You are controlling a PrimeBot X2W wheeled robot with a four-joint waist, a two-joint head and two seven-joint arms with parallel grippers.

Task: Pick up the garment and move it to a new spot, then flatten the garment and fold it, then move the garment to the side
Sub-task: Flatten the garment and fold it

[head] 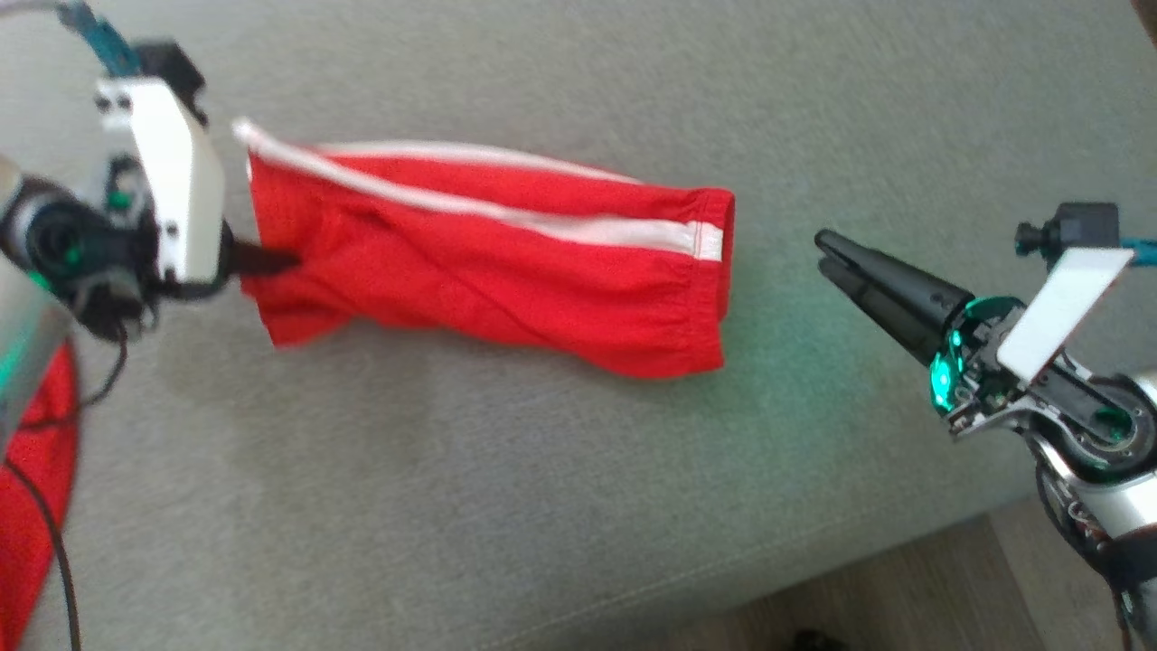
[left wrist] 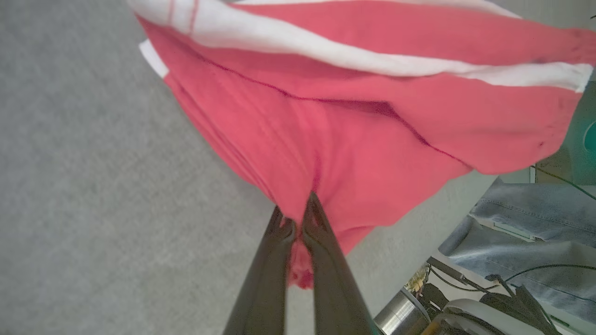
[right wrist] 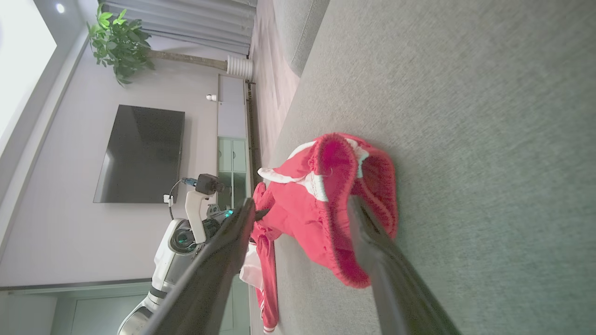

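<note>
Shorts are lying across the grey sofa cushion. Your left gripper is pinching their left end; your right gripper is standing spread, apart from the waistband. Laying flat appears to be under way; the next move is calling for a left-hand release.

Red garment with white stripes, stretched lengthwise; waistband end resting on the cushion.

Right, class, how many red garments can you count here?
2. The shorts on the grey cushion, pinched by the left end effector; another red garment at the cushion's left edge. More may be hidden.
</note>
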